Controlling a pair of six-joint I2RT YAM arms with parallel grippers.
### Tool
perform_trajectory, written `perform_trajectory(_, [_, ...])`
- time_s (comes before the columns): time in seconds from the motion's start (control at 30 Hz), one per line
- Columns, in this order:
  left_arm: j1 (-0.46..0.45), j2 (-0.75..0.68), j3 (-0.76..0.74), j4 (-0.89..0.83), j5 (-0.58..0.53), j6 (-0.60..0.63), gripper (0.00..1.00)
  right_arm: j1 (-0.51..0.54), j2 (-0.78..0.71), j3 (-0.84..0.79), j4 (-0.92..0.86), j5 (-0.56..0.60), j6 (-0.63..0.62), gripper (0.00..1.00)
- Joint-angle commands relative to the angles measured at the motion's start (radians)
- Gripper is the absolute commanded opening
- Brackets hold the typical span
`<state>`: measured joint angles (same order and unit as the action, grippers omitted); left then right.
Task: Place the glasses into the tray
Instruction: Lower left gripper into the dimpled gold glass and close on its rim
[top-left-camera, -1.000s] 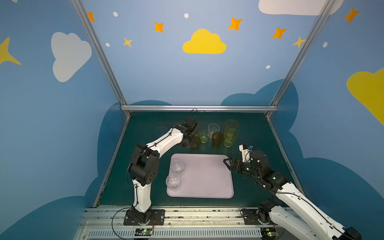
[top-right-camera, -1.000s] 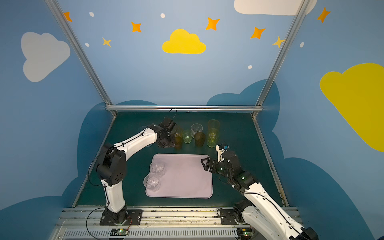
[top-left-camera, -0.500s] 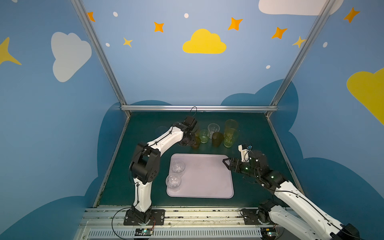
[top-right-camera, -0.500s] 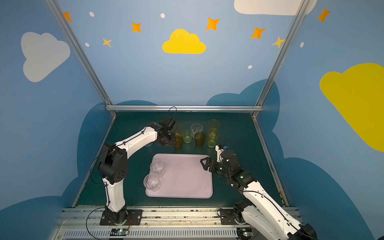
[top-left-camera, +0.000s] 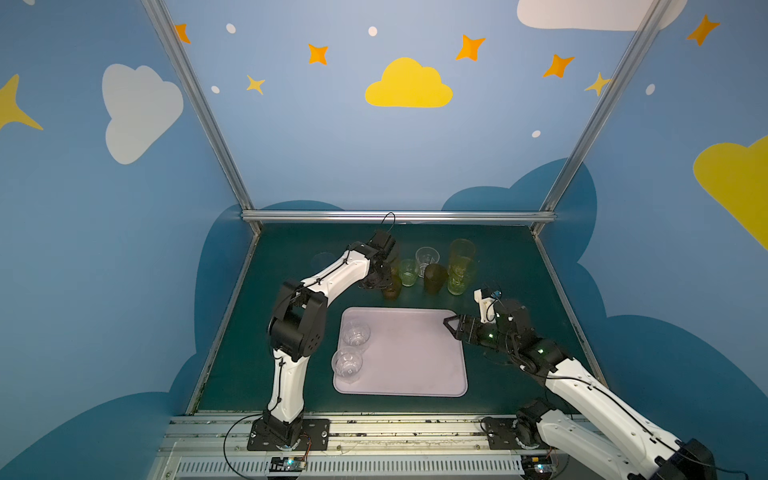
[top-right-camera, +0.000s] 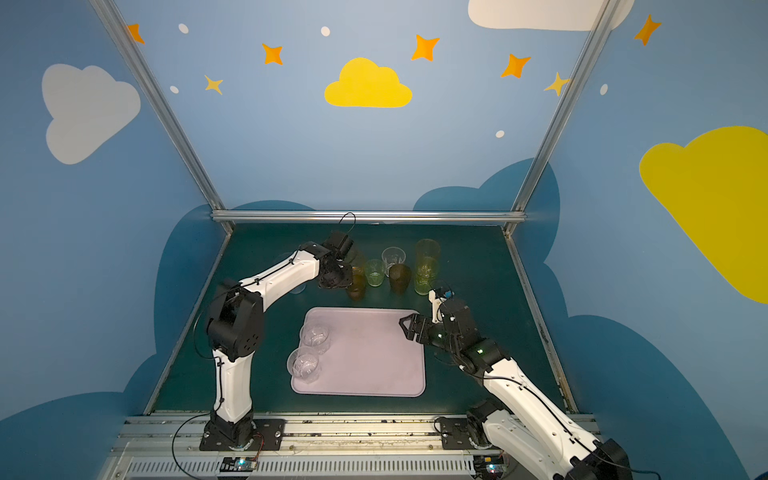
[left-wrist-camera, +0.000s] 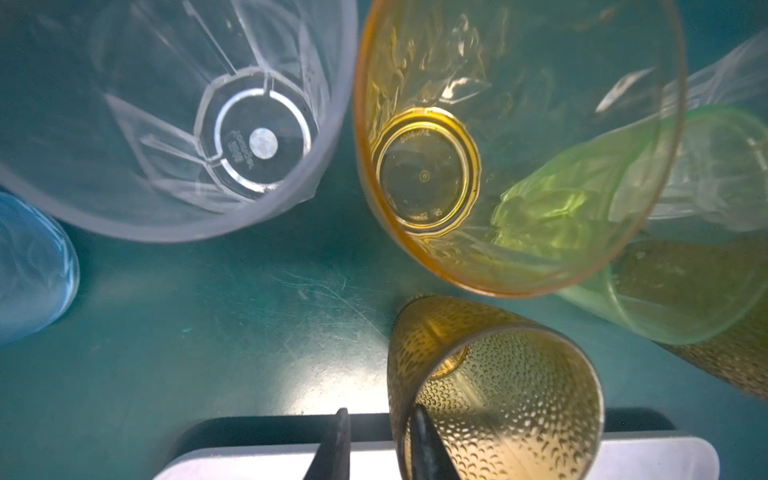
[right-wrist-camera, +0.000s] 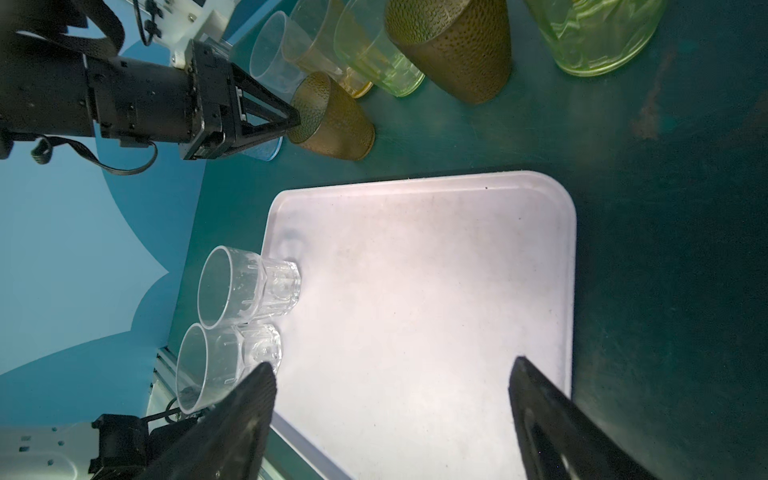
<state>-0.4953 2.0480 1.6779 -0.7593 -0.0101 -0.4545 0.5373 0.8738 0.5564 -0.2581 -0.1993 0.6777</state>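
The lilac-pink tray (top-left-camera: 407, 353) lies mid-table with two short clear glasses (top-left-camera: 356, 334) (top-left-camera: 347, 363) at its left edge. Behind it stand more glasses: a dimpled brown one (top-left-camera: 391, 289), green (top-left-camera: 408, 272), clear (top-left-camera: 427, 257), a second brown (top-left-camera: 435, 277) and tall yellow-green (top-left-camera: 460, 266). My left gripper (left-wrist-camera: 380, 434) straddles the near brown glass's (left-wrist-camera: 498, 395) rim, one finger inside and one outside. The jaws are narrow, with a gap still showing at the wall. My right gripper (right-wrist-camera: 392, 368) hovers wide open and empty over the tray's (right-wrist-camera: 415, 291) right edge.
The left wrist view shows an orange glass (left-wrist-camera: 519, 145), a clear faceted one (left-wrist-camera: 208, 116), a green one (left-wrist-camera: 685, 228) and a pale blue one (left-wrist-camera: 33, 266) crowded close around the left gripper. Blue walls and metal frame posts enclose the green table (top-left-camera: 519, 270).
The left gripper's jaws have narrowed around the brown glass's rim, and its arm shifted slightly. The right arm has shifted slightly too, open.
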Motion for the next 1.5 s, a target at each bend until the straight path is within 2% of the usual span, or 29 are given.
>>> perform_trajectory(0.0, [0.004, 0.012, 0.022, -0.026, -0.014, 0.019, 0.26, -0.003, 0.005, 0.005, 0.022, -0.006, 0.009, 0.87])
perform_trajectory(0.13, [0.001, 0.014, 0.022, -0.026, -0.013, 0.02, 0.23, -0.003, 0.007, 0.007, 0.023, -0.005, 0.009, 0.87])
perform_trajectory(0.23, [0.003, 0.014, 0.022, -0.026, -0.011, 0.022, 0.17, -0.003, 0.01, 0.007, 0.024, -0.005, 0.01, 0.87])
perform_trajectory(0.43, [0.0, 0.019, 0.025, -0.032, -0.012, 0.029, 0.17, -0.003, 0.016, 0.007, 0.03, -0.009, 0.017, 0.87])
perform_trajectory(0.57, [0.0, 0.027, 0.031, -0.035, -0.01, 0.031, 0.12, -0.003, 0.022, 0.008, 0.035, -0.012, 0.019, 0.87])
perform_trajectory(0.87, [-0.003, 0.037, 0.045, -0.041, -0.004, 0.036, 0.09, -0.003, 0.019, 0.007, 0.031, -0.009, 0.022, 0.87])
perform_trajectory(0.97, [-0.004, 0.032, 0.048, -0.044, -0.004, 0.038, 0.04, -0.003, 0.02, 0.007, 0.03, -0.009, 0.022, 0.87])
perform_trajectory(1.47, [-0.025, -0.043, 0.03, -0.057, -0.008, 0.041, 0.04, -0.003, 0.003, -0.008, 0.035, -0.003, 0.029, 0.87])
